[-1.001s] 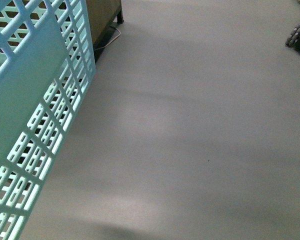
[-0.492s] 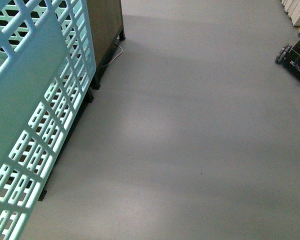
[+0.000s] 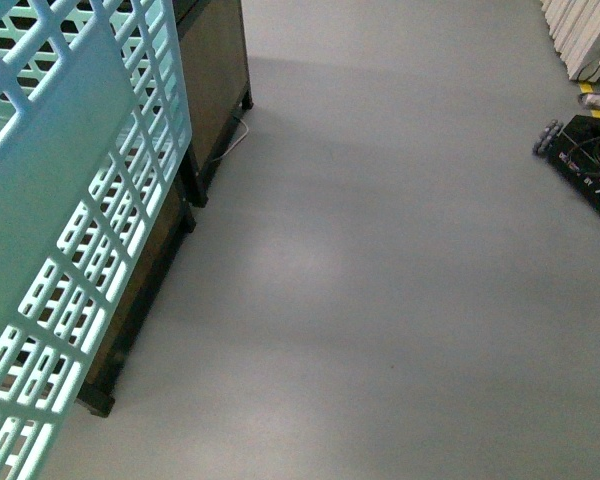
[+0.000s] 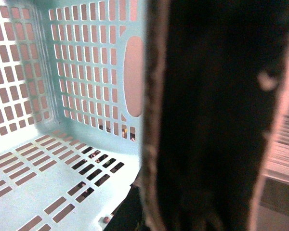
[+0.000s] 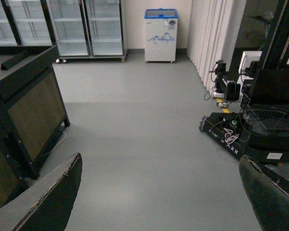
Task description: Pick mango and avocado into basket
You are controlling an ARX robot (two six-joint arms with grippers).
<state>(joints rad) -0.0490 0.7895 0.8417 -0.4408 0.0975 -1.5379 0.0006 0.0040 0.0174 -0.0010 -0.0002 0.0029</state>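
Where the right gripper's (image 5: 160, 159) 2 fingers (image 5: 53, 197) hang wide apart, grey floor (image 5: 135, 134) runs ahead to glass-door fridges (image 5: 86, 26); the basket (image 4: 86, 137) lies beside the left gripper's (image 4: 139, 183) finger (image 4: 207, 120), grip impossible to tell.

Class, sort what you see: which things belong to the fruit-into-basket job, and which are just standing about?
Job: basket, right pincer (open, empty); no mango or avocado in view.
Standing about: wooden cabinet, second robot base, chest freezer, glass-door fridges.

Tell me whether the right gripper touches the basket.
Apart. In the right wrist view the right gripper is open over bare floor, the basket nowhere near.
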